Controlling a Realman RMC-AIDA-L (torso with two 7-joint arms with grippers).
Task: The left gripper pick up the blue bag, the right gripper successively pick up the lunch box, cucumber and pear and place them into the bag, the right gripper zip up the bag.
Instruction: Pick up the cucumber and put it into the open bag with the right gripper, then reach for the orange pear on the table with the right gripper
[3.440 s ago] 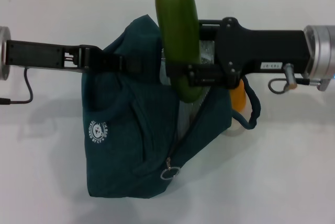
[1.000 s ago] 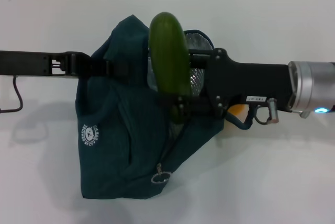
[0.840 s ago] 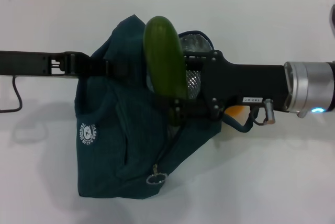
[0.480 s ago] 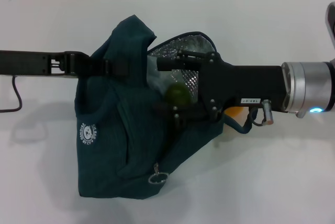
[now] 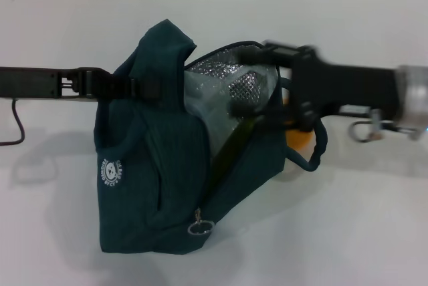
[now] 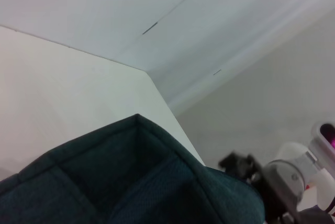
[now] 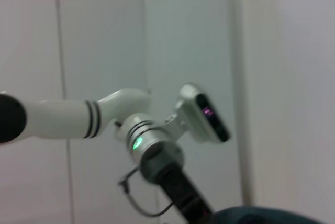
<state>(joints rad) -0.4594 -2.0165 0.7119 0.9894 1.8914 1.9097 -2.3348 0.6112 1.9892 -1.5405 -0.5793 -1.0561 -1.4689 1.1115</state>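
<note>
Table [image 5: 374,232]: white, bare around the work. Bag [image 5: 154,186] stands on it, mouth up, foil lining showing. My left claw [image 5: 144,87] reaches in from the left, clamped on the bag's top edge, holding it up. My right claw [image 5: 257,79] hangs over the open mouth, fingers spread wide, nothing in them. Cucumber [image 5: 231,149] sits inside the bag, slanted along the zip edge. Pear [image 5: 299,137] on the table just behind the bag's right side, mostly hidden. Lunch box: cannot tell where.
</note>
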